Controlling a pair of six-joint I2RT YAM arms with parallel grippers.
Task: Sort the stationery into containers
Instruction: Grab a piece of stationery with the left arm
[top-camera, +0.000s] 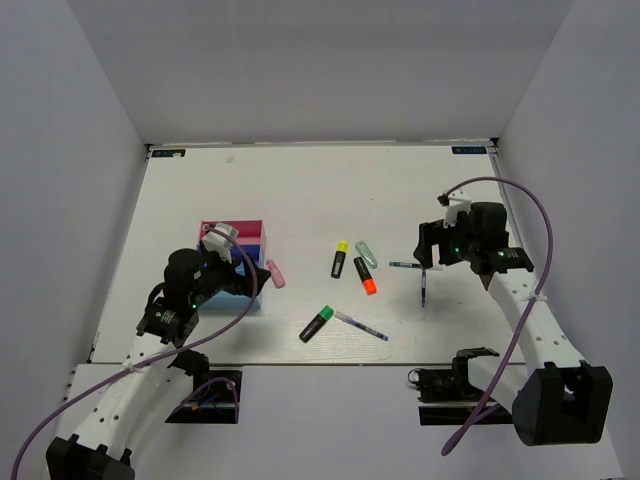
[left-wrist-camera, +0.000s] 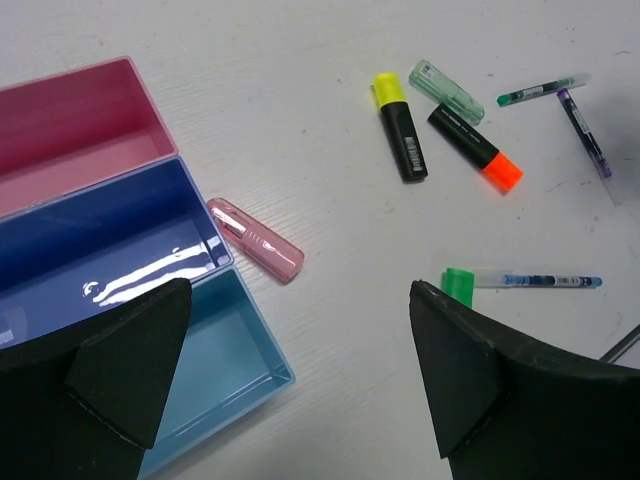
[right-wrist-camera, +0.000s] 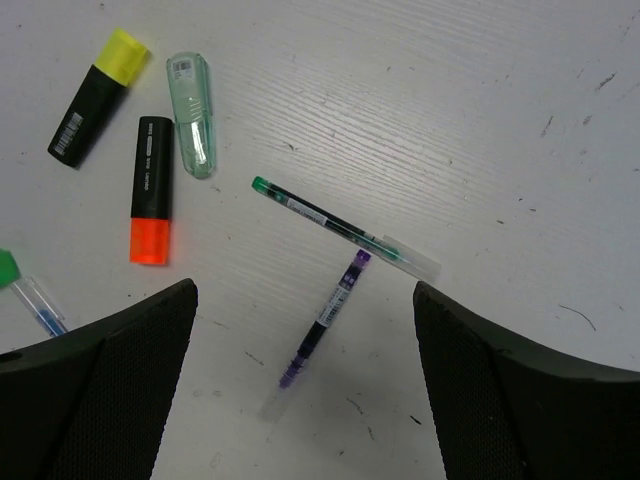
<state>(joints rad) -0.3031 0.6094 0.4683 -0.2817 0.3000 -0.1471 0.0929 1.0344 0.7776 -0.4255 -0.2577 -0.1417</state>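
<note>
Three adjoining open trays stand at the left of the surface (top-camera: 300, 190), side by side: the magenta-pink tray (left-wrist-camera: 80, 120), the blue tray (left-wrist-camera: 100, 235) and the light blue tray (left-wrist-camera: 235, 350); the small pink piece (left-wrist-camera: 255, 240) lies on the surface at the end of the blue tray; near mid-surface, the yellow-capped highlighter (left-wrist-camera: 400, 125), the orange-capped highlighter (left-wrist-camera: 475, 147) and the pale teal marker (left-wrist-camera: 446, 91) lie close together; the green-capped highlighter (top-camera: 317, 324) and the blue pen (top-camera: 361, 325) lie nearer the arm bases; the green-tipped pen (right-wrist-camera: 345, 228) and the purple pen (right-wrist-camera: 325, 325) lie to the right, ends meeting; the left tool (left-wrist-camera: 298, 330) hangs by the trays' end, jaws wide apart, holding nothing; the right tool (right-wrist-camera: 305, 295) hangs above the two thin pens, jaws wide apart, holding nothing.
</note>
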